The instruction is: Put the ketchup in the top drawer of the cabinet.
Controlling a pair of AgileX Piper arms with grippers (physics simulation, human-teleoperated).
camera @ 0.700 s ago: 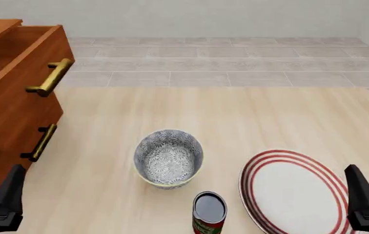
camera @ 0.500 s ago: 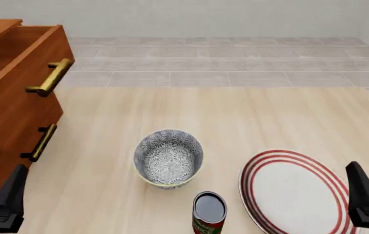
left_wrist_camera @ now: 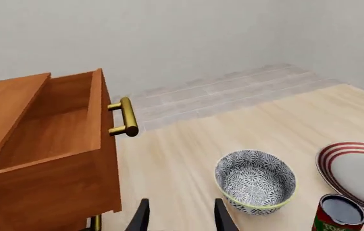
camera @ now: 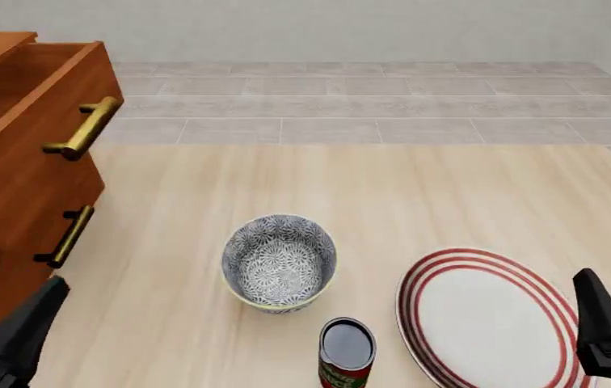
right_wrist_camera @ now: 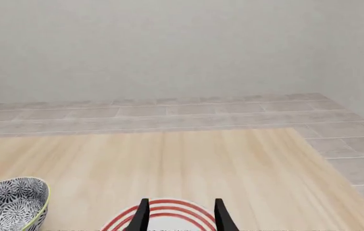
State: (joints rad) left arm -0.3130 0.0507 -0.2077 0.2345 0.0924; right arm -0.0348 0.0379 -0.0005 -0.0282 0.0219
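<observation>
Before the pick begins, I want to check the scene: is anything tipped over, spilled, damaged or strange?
Nothing stands out. The ketchup, bowl and plate all sit upright and intact on the table, and the top drawer is pulled open.

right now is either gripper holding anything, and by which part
Nothing is held. The left gripper and right gripper are both open and empty; the ketchup stands untouched on the table.

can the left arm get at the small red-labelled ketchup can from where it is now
Probably yes. The can stands upright on the wooden table with bare table between it and the left gripper, whose fingers are open. The grey patterned bowl sits farther from the arms than the can, off that line.
</observation>
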